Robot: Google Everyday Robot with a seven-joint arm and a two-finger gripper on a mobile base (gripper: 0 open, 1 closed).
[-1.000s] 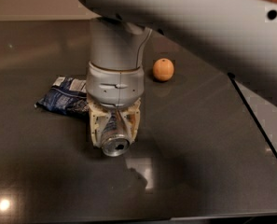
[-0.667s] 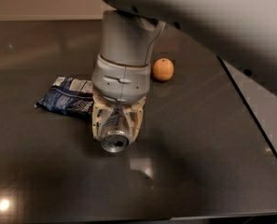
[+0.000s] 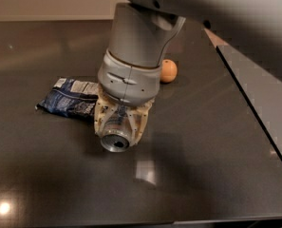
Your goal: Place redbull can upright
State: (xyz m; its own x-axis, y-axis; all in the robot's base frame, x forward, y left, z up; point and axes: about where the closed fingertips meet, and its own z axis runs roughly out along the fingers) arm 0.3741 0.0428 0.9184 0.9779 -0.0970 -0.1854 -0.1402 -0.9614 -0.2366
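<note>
The redbull can (image 3: 115, 139) lies tilted between my cream-coloured fingers (image 3: 138, 122), its shiny silver end facing the camera just above the dark table (image 3: 202, 165). My gripper (image 3: 117, 129) is shut on the can, pointing down from the grey wrist (image 3: 131, 75). Most of the can's body is hidden by the fingers.
A flat blue-and-white snack bag (image 3: 67, 99) lies just left of the gripper. A small orange fruit (image 3: 168, 71) sits behind and to the right. The table's right edge runs diagonally at the right, with a grey strip (image 3: 264, 94) beyond it.
The arm has shifted to the right and the wrist has tipped a little. The can stays held in the fingers at nearly the same spot.
</note>
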